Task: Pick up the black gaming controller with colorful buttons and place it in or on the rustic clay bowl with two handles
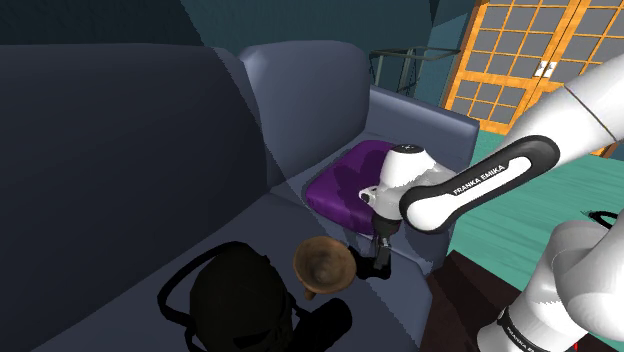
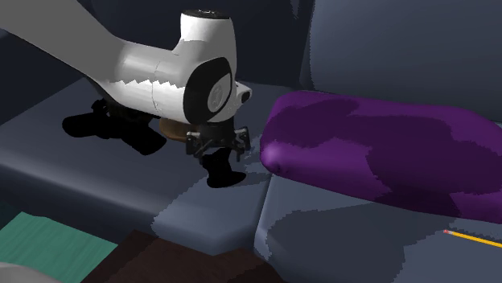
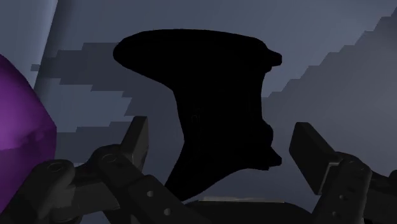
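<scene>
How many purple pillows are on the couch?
1. The purple pillow lies on the couch seat, beside the gripper; another could hide behind the arm.

One legible marking on inspection. The arm (image 1: 470,185) carries the brand name "FRANKA EMIKA" in white capitals on the black band of its forearm link, seen in the shoulder view. The words run along the link's length, slanting upward toward that view's right. A second strip of small white lettering sits on a black band of the arm's lower link, at the shoulder view's bottom edge toward the right. It is too small to read.
</scene>
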You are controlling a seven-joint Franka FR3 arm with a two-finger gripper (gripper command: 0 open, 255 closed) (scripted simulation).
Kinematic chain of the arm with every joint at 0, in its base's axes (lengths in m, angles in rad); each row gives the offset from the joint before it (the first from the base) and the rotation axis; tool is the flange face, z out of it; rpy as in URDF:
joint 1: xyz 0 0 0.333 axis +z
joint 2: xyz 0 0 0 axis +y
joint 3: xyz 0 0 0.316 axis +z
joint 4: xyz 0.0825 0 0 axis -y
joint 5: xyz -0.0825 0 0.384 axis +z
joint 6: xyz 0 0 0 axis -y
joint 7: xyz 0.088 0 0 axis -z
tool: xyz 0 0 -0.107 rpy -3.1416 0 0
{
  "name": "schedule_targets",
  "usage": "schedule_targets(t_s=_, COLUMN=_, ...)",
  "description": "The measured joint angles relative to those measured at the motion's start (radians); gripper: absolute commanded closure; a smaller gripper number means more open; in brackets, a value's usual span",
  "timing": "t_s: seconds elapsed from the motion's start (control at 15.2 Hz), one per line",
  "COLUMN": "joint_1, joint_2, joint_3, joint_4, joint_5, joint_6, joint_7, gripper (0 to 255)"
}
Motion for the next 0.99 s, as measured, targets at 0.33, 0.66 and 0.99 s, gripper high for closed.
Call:
schedule_targets(t_s=0.33, joint_1=0.009, joint_2=0.059, joint_3=-0.002, joint_4=-0.026, joint_5=0.004, joint_6=0.084, joint_7=-0.041, gripper=0)
schedule_targets(t_s=0.66, joint_1=0.012, joint_2=0.101, joint_3=0.0, joint_4=-0.032, joint_5=0.009, joint_6=0.132, joint_7=-0.043, gripper=0)
schedule_targets(t_s=0.99, joint_1=0.013, joint_2=0.102, joint_3=0.0, joint_4=-0.032, joint_5=0.009, joint_6=0.134, joint_7=-0.043, gripper=255)
